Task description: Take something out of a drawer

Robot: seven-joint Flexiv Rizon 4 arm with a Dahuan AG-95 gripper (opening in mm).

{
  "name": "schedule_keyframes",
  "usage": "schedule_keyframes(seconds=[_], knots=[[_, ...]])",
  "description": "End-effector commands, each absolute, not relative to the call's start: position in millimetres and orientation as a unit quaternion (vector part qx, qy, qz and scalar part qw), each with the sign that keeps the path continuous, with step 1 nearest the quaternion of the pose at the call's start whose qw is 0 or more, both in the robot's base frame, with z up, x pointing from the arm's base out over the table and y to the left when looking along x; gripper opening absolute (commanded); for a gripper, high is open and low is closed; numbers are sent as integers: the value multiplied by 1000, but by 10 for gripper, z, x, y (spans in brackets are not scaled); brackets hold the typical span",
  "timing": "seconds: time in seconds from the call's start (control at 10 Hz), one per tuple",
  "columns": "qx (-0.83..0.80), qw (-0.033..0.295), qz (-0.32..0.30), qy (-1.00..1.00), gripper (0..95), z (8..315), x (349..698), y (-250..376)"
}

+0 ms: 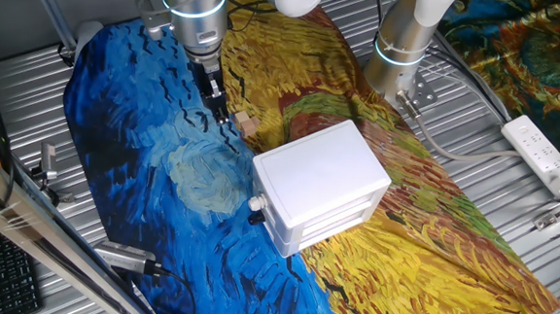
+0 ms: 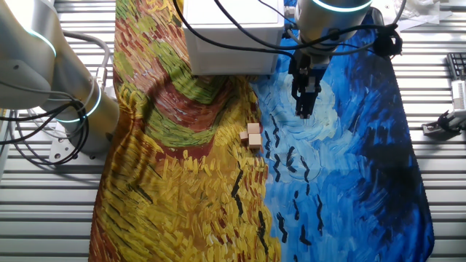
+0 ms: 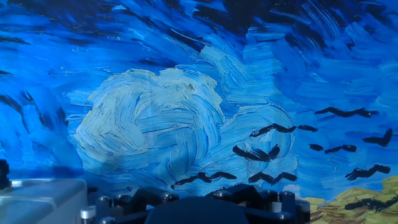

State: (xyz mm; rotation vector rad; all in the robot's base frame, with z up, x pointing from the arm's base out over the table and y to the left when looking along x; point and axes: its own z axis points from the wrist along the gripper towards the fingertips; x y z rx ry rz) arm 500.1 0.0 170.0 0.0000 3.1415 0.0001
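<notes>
The light-brown wooden block [image 1: 247, 124] lies on the painted cloth, outside the white cabinet; in the other fixed view it shows as small joined cubes [image 2: 253, 136]. The white drawer [image 1: 320, 218] sits pushed into the cabinet, its round knob [image 1: 256, 203] facing front-left. My gripper [image 1: 220, 111] hangs over the blue part of the cloth, just left of the block and apart from it; it also shows in the other fixed view [image 2: 303, 108]. It holds nothing. The hand view shows mostly blue cloth and the gripper's base, so I cannot tell how far apart the fingers are.
The white cabinet [image 2: 233, 36] stands mid-table on the cloth. A second robot base [image 1: 404, 48] stands behind it. A power strip [image 1: 545, 152] lies at the right, and metal tools [image 1: 128, 258] lie at the front left on the ribbed table.
</notes>
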Motion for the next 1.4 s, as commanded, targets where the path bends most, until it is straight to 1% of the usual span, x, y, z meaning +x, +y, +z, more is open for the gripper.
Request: schedule_keyframes(seconds=[0.1, 1.2, 1.4], knots=[[54, 19, 1, 998, 0, 1700, 5000, 0], [52, 15, -1, 999, 0, 1740, 5013, 25], [18, 10, 0, 1000, 0, 1753, 5024, 37]])
